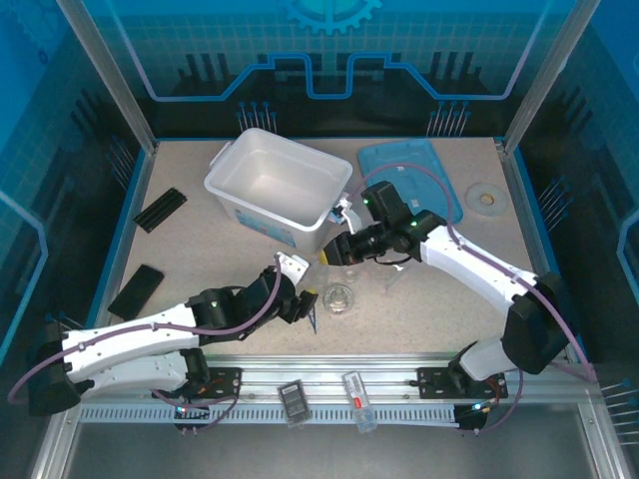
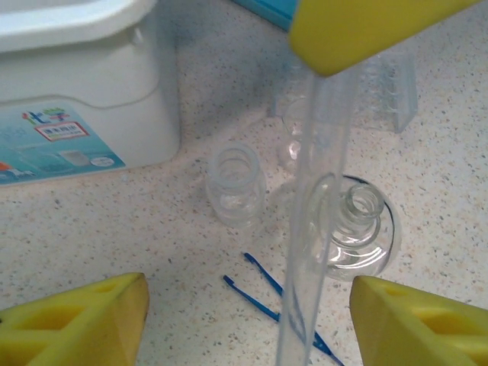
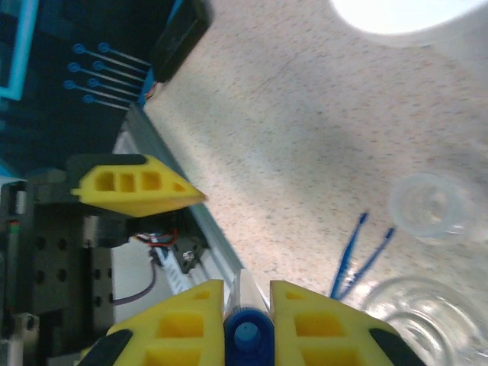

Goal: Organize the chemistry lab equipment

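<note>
While the slim blue-capped tube (image 3: 248, 338) sits pinched between our right gripper's (image 3: 245, 297) clenched fingers near the dark blue tweezers (image 2: 267, 297), our left gripper (image 2: 248, 309) gapes wide around it, gripping nothing.

Cool, even light casts soft shadows; wrist views blur close up, and the white bin (image 3: 396, 15) glares.

From high above the near edge of the speckled beige table (image 1: 200, 249), the top camera takes in all of it. Both wrist cameras hang close to the small round clear glass flask (image 1: 339, 297), the left facing beyond it, the right facing back toward the near edge. All three views share that flask.
</note>
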Robot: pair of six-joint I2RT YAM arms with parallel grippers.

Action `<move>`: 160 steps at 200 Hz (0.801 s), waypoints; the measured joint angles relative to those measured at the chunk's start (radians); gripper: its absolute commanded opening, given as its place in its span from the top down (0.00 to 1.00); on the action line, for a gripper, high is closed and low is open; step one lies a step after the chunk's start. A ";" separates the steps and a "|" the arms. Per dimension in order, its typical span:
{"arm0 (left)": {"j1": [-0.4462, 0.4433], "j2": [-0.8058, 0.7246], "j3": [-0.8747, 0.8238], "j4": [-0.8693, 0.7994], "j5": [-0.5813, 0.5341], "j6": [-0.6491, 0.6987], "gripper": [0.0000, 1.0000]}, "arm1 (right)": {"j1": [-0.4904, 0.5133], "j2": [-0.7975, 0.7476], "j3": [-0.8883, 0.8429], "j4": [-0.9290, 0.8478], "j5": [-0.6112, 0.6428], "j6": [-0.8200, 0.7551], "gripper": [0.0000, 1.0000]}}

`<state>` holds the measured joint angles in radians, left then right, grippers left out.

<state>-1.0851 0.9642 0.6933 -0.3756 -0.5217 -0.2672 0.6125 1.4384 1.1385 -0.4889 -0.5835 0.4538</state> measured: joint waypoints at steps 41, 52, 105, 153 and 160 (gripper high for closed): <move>0.002 -0.016 0.000 -0.001 -0.043 -0.027 0.23 | -0.014 -0.122 0.002 -0.095 0.212 -0.026 0.84; 0.003 -0.014 0.000 0.000 -0.044 -0.034 0.22 | -0.018 -0.154 0.002 -0.115 0.277 -0.029 0.84; 0.017 0.030 0.000 -0.001 -0.050 -0.050 0.21 | -0.039 -0.275 0.002 -0.182 0.537 -0.044 0.84; 0.036 0.079 0.000 -0.009 -0.050 -0.074 0.20 | -0.040 -0.288 0.002 -0.254 0.734 -0.055 0.85; 0.038 0.085 0.000 -0.010 -0.049 -0.074 0.20 | -0.042 -0.288 0.002 -0.262 0.753 -0.055 0.85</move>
<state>-1.0473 1.0492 0.6933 -0.3855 -0.5709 -0.3416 0.5701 1.1500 1.1404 -0.7509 0.1696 0.3985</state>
